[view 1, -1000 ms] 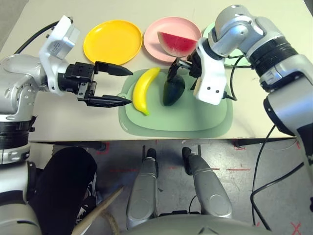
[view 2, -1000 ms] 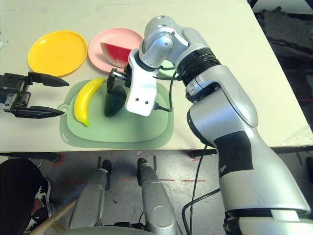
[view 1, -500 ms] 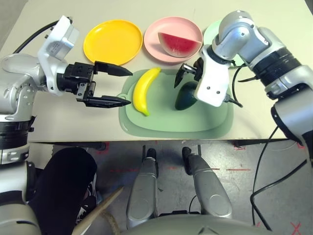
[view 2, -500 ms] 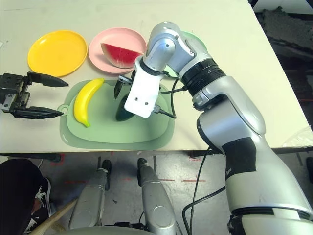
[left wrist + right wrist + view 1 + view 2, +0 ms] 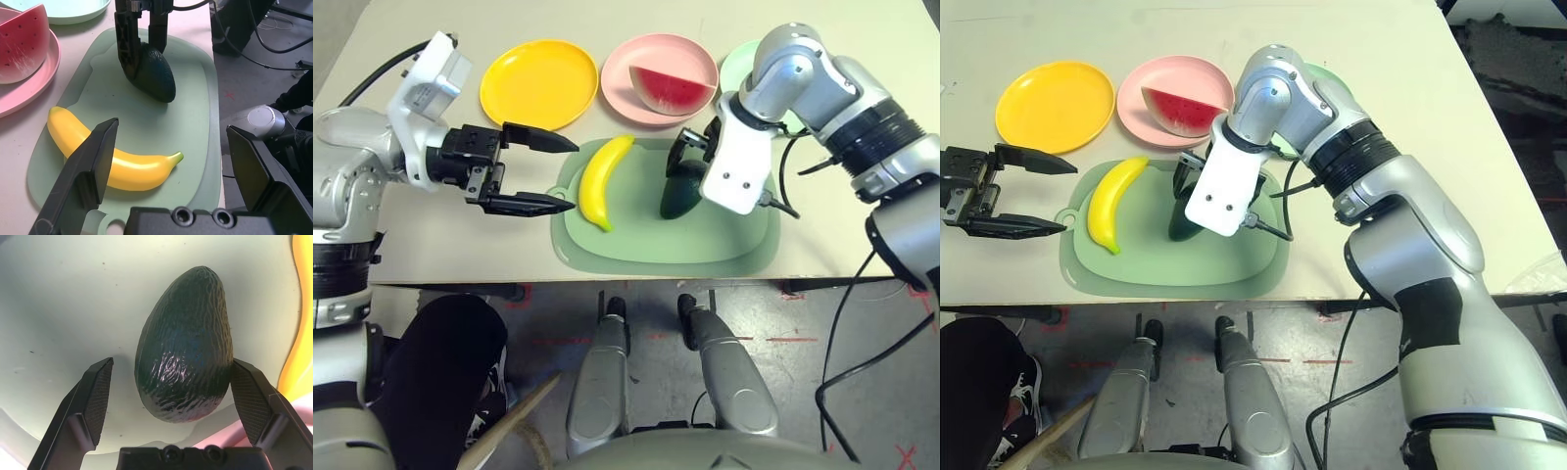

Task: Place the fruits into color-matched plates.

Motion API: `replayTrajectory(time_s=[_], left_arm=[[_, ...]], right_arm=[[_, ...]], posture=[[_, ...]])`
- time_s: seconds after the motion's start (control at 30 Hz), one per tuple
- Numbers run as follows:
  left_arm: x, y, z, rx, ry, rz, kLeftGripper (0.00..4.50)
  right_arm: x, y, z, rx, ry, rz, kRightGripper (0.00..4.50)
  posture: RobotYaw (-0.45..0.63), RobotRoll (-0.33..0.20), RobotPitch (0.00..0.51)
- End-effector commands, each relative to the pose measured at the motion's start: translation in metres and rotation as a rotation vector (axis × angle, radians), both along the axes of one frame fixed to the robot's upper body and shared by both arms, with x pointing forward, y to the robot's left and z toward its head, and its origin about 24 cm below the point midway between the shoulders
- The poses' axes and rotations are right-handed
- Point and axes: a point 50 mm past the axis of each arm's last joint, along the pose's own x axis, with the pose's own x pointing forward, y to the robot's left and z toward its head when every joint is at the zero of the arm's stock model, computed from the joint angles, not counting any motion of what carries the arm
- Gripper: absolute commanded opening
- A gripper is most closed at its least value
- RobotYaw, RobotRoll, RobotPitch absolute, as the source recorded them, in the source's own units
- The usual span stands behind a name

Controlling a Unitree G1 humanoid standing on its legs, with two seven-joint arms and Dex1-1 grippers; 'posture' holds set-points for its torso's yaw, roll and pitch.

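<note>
The dark green avocado (image 5: 677, 194) lies on the pale green cutting mat (image 5: 666, 240). My right gripper (image 5: 172, 366) is open and straddles the avocado's (image 5: 186, 342) wider end, with a gap on one side. The yellow banana (image 5: 597, 181) lies on the mat's left part. My left gripper (image 5: 553, 174) is open and hovers just left of the banana (image 5: 117, 164), holding nothing. The watermelon wedge (image 5: 671, 86) rests in the pink plate (image 5: 626, 61). The yellow plate (image 5: 538, 83) is bare. The mint green plate (image 5: 736, 67) is partly hidden behind my right arm.
The three plates stand in a row along the far side of the mat. The table's front edge (image 5: 460, 282) runs just below the mat. My right forearm (image 5: 862, 117) crosses above the table's right side.
The avocado has shifted to the right on the mat. My right gripper, shut on it a second ago, now stands open around it. The left arm has not moved.
</note>
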Motion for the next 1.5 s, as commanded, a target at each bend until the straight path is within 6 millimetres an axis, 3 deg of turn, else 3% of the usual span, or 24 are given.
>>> replayTrajectory(time_s=[0.03, 0.17, 0.23, 0.37, 0.63, 0.83, 1.23, 1.5], left_arm=[[-0.003, 0.002, 0.002, 0.018, -0.013, -0.008, 4.5], [-0.002, 0.002, 0.002, 0.019, -0.015, -0.01, 4.5], [-0.002, 0.002, 0.002, 0.02, -0.016, -0.011, 4.5], [-0.002, 0.001, 0.003, 0.02, -0.018, -0.013, 4.5], [-0.001, 0.002, 0.002, 0.019, -0.019, -0.012, 4.5], [0.001, -0.001, 0.0, 0.012, -0.036, 0.002, 4.5], [0.032, -0.005, 0.002, 0.046, -0.23, 0.262, 4.5], [0.032, -0.008, 0.001, 0.049, -0.232, 0.271, 4.5]], right_arm=[[-0.005, 0.003, -0.007, -0.007, 0.045, 0.005, 4.43], [-0.008, 0.003, -0.008, 0.005, 0.094, -0.034, 4.43], [-0.009, 0.003, -0.008, 0.01, 0.115, -0.051, 4.1], [-0.01, 0.004, -0.007, 0.014, 0.131, -0.068, 2.95], [-0.008, 0.003, -0.003, 0.023, 0.146, -0.105, 2.95], [0.002, -0.001, 0.025, 0.074, 0.102, -0.176, 2.95], [0.036, -0.064, 0.079, 0.11, -0.094, -0.631, 2.95], [0.052, -0.091, 0.076, 0.166, -0.245, -0.842, 2.95]], posture=[[-0.07, 0.0, 0.397], [-0.08, 0.0, 0.397], [-0.08, 0.0, 0.397], [-0.08, 0.0, 0.398], [-0.08, 0.0, 0.398], [-0.08, 0.0, 0.4], [-0.1, 0.0, 0.397], [-0.09, 0.0, 0.395]])
